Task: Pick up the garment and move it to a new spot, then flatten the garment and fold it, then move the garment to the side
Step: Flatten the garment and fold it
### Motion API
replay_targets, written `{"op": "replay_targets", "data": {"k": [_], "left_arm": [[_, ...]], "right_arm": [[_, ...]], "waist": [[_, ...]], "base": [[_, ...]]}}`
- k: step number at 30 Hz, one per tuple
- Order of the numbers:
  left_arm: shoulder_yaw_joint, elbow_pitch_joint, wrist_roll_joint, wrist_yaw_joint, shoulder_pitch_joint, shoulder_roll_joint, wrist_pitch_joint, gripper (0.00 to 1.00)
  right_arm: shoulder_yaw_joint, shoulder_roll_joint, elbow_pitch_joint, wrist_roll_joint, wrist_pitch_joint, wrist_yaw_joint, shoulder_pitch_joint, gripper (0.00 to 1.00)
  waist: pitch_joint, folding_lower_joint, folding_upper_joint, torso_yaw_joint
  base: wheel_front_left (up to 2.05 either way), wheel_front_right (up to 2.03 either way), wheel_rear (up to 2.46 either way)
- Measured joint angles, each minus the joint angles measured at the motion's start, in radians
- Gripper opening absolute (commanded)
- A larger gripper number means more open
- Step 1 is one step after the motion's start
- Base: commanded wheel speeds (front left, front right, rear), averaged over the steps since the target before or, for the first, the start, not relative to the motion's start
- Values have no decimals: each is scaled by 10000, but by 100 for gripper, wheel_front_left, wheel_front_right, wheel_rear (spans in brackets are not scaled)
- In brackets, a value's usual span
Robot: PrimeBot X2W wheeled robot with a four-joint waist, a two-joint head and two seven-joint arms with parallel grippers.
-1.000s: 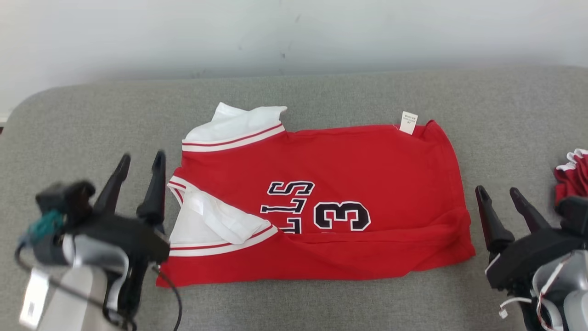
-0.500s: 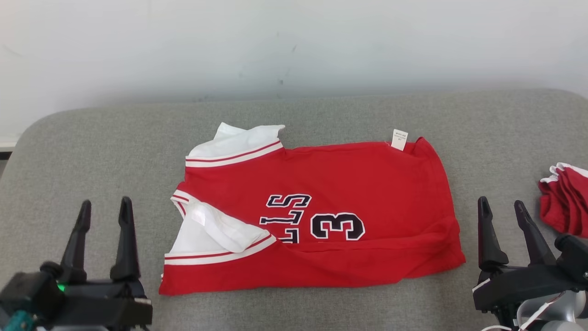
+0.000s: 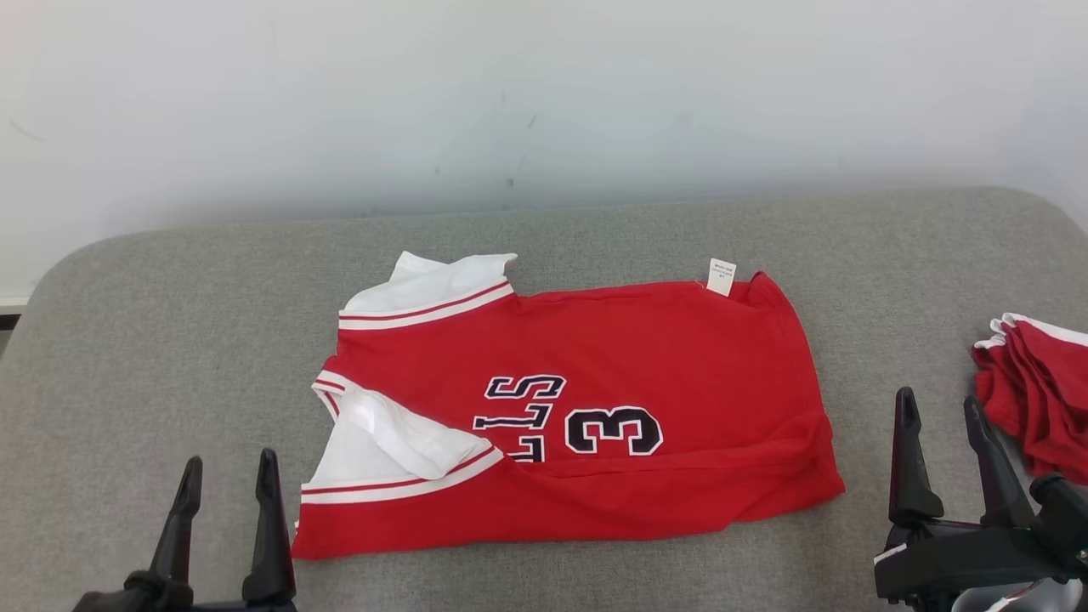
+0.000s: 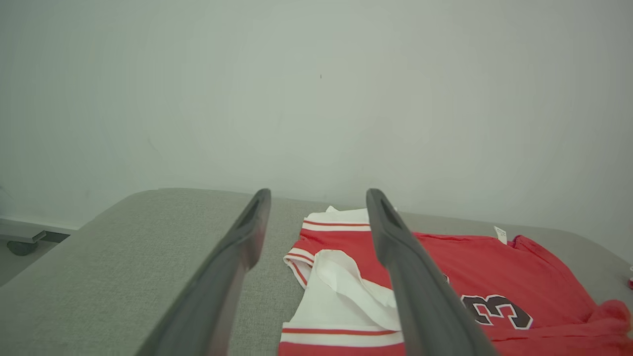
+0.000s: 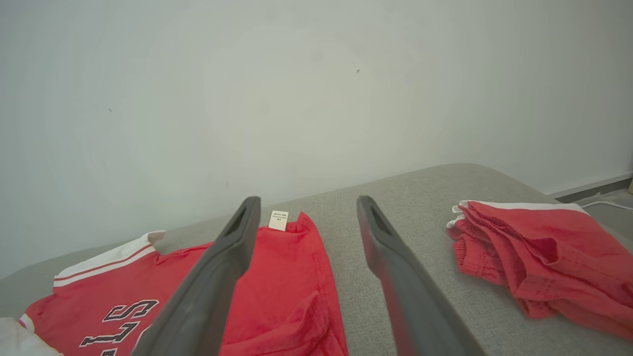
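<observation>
Left hand (image 3: 230, 460) and right hand (image 3: 938, 398) (both wide open, empty) flank the red garment (image 3: 612, 348).

Work surface: a grey padded surface (image 3: 170, 340) with a woven fabric cover and rounded corners, spanning the width of the head view. Rear boundary: a plain white wall (image 3: 544, 102) with a few small dark marks. Secondary item: a crumpled red cloth (image 3: 1041, 382) with white trim, lying in loose folds near the right end of the padded surface. Right wrist view: past that end, a dark baseboard (image 5: 591, 186) runs along the foot of the wall, with a white cable (image 5: 606, 203) on the floor (image 5: 615, 217) beside it. Left wrist view: a dark wheel-like part (image 4: 21, 247) sits low beyond the left end
</observation>
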Motion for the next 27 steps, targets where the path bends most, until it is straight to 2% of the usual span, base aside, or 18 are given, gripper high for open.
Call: {"op": "replay_targets", "data": {"k": [8, 13, 19, 27], "left_arm": [[-109, 238, -123, -56, 181, 40, 337, 100], [-447, 1419, -299, -458, 166, 192, 1246, 100], [-322, 3045, -771, -550, -340, 372, 2424, 100], [-347, 4286, -796, -637, -1458, 416, 3346, 100]], "right_arm": [[104, 12, 245, 2, -337, 6, -6, 100], [245, 13, 328, 4, -407, 92, -10, 100], [477, 17, 483, 4, -405, 268, -60, 100], [566, -17, 573, 0, -405, 357, -138, 100]], "waist": [[-27, 1, 0, -57], [-10, 1, 0, -97], [85, 2, 1, -198], [278, 3, 1, -446]], "base": [[0, 0, 0], [0, 0, 0], [0, 0, 0], [0, 0, 0]]}}
